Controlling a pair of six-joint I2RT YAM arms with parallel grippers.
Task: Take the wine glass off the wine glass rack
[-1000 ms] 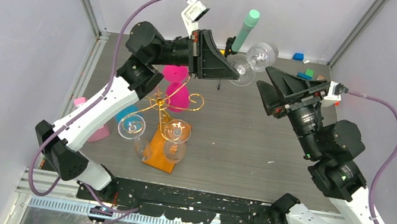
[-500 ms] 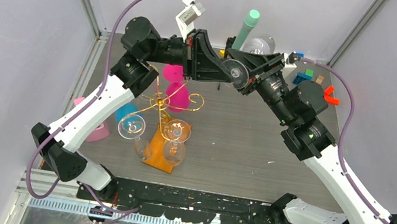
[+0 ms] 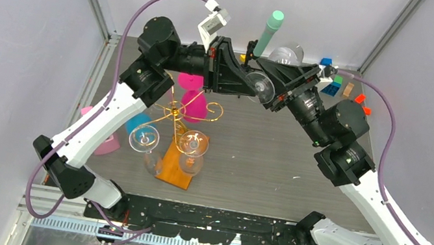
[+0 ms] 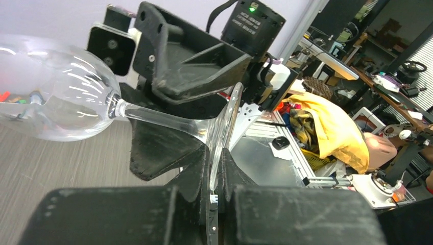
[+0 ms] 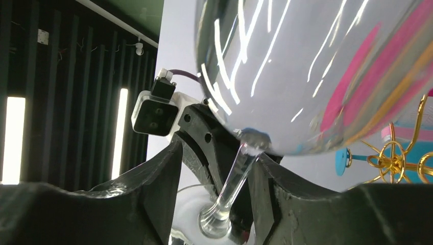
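Observation:
A clear wine glass (image 3: 285,55) hangs in the air at the back of the table, lying nearly level. My left gripper (image 3: 253,86) is shut on the rim of its foot (image 4: 220,133), and its bowl (image 4: 51,97) points away to the back right. My right gripper (image 5: 217,196) reaches in from the opposite side; its jaws stand apart with the stem (image 5: 240,176) between them, close to the right finger (image 5: 268,199) and apart from the left one. The bowl (image 5: 306,66) fills the top of the right wrist view. The gold wine glass rack (image 3: 178,120) stands on its orange base (image 3: 171,169) at centre left.
Two clear glasses (image 3: 143,138) (image 3: 192,143) hang on the rack, with pink glasses (image 3: 194,102) and a blue one (image 3: 134,124) behind them. A mint-green cylinder (image 3: 271,29) on a black tripod rises just behind the held glass. Small coloured blocks (image 3: 339,84) lie at the back right.
The right arm has swung in from the right to the held glass, and its jaws have narrowed around the stem. The left gripper has kept its hold on the foot, shifting only slightly.

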